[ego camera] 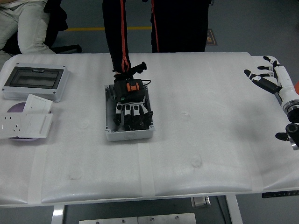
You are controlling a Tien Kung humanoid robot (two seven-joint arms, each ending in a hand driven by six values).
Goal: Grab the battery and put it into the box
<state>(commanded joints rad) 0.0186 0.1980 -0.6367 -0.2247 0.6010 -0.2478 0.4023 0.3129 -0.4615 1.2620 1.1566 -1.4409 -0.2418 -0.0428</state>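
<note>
The grey open box point(129, 135) sits left of the table's middle. A person at the far side reaches a black gloved hand point(131, 106) with an orange unit on its back down into the box. The fingers cover the box's inside, so the batteries seen earlier are hidden. My right hand point(259, 75) is at the table's far right edge, well away from the box, fingers spread and holding nothing. My left arm is out of view.
A grey enclosure with a dark clear lid point(35, 81) stands at the far left. White socket panels point(25, 123) lie on a purple disc point(16, 108) in front of it. A second person sits at the top left point(28, 28).
</note>
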